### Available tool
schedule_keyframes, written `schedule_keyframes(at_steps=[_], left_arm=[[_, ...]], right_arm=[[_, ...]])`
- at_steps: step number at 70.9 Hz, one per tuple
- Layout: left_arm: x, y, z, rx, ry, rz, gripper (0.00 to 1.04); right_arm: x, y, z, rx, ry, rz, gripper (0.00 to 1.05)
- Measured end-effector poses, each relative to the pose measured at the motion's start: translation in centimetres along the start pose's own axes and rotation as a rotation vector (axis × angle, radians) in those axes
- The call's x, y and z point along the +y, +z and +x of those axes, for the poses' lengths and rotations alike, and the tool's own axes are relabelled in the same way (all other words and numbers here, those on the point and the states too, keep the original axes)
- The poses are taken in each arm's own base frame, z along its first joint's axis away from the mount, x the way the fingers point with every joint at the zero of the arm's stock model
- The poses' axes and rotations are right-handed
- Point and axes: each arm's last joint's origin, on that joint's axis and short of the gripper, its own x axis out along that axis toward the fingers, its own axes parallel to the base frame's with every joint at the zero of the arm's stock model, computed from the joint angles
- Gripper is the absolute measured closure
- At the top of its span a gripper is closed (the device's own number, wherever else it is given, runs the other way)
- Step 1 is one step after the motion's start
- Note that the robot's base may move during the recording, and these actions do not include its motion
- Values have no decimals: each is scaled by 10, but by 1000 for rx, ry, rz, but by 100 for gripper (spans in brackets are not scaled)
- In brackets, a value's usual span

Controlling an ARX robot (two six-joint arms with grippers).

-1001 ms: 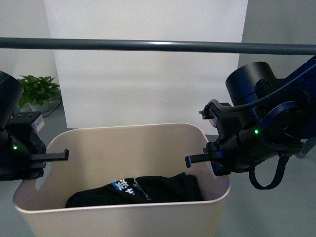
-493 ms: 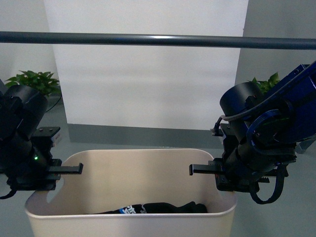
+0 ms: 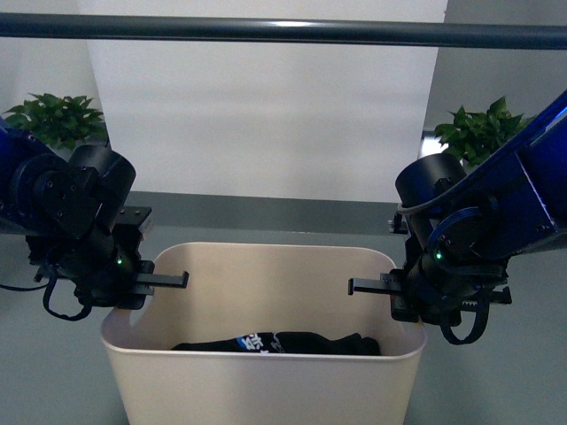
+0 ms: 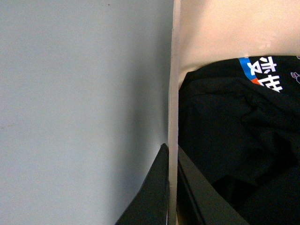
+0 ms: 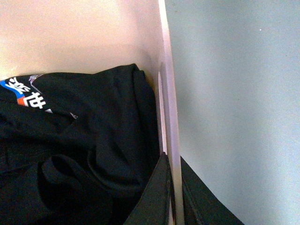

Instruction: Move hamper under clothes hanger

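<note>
The beige hamper (image 3: 266,381) hangs between my two arms, with its far rim below the clothes hanger's dark grey bar (image 3: 283,31). My left gripper (image 3: 133,297) is shut on the hamper's left rim; in the left wrist view its jaws pinch the beige wall (image 4: 173,93) from both sides. My right gripper (image 3: 403,305) is shut on the right rim; the right wrist view shows its jaws clamped on the wall (image 5: 169,108). Black clothing (image 3: 283,343) with a blue and white print lies inside, and it also shows in the left wrist view (image 4: 234,136) and the right wrist view (image 5: 79,154).
A white panel (image 3: 266,106) stands behind the bar. Potted plants stand at the back left (image 3: 53,119) and back right (image 3: 474,128). Grey floor (image 4: 79,103) lies around the hamper.
Both arms have carried the hamper forward, away from the camera, so it looks smaller and sits further in. The bar has risen towards the top of the front view.
</note>
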Motion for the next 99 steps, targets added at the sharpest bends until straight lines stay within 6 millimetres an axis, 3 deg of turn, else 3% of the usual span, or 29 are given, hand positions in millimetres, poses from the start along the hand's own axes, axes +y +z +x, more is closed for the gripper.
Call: schedule_keyframes(at_steps=[32, 47, 99], left_arm=[[-20, -10, 34, -17, -18, -33, 101], [-21, -19, 47, -11, -20, -58, 101], [-21, -28, 49, 46, -6, -53, 101]], right_arm=[[-4, -5, 38, -50, -51, 20, 102], [-4, -10, 46, -67, -49, 23, 102], [-3, -34, 51, 6, -61, 27, 102]])
